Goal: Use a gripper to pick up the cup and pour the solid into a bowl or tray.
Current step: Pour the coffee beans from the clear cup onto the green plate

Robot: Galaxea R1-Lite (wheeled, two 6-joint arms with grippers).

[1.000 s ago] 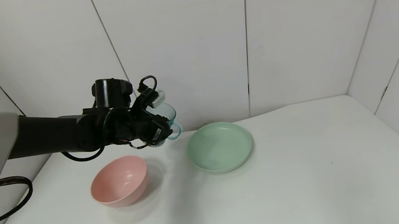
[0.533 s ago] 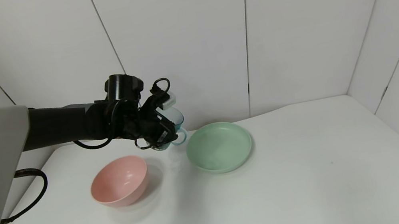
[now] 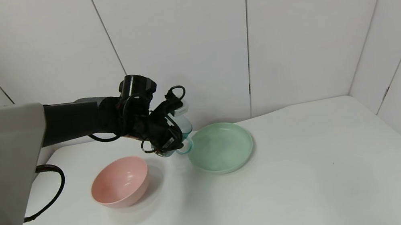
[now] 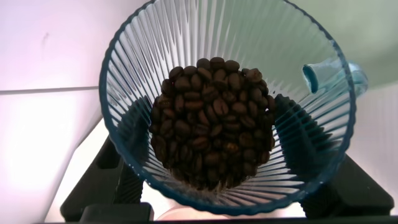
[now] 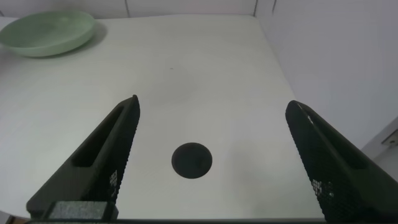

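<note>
My left gripper (image 3: pixel 166 140) is shut on the transparent blue-grey ribbed cup (image 3: pixel 179 132) and holds it in the air just left of the pale green plate (image 3: pixel 220 147). The cup's blue loop handle (image 3: pixel 186 147) points toward the plate's near-left rim. In the left wrist view the cup (image 4: pixel 230 106) fills the picture, with dark brown beans (image 4: pixel 211 124) piled in its bottom and my black fingers (image 4: pixel 292 134) pressing on both sides. My right gripper (image 5: pixel 211 162) is open and empty, out of the head view; its wrist view shows the plate (image 5: pixel 46 32) far off.
A deeper pink bowl (image 3: pixel 120 182) stands on the white table left of the plate, below and in front of the left arm. A dark round hole (image 5: pixel 191 160) in the table lies under the right gripper. White wall panels stand close behind.
My left arm has carried the cup to the right and slightly down, from beyond and right of the pink bowl to the plate's left rim. Bowl and plate have not moved.
</note>
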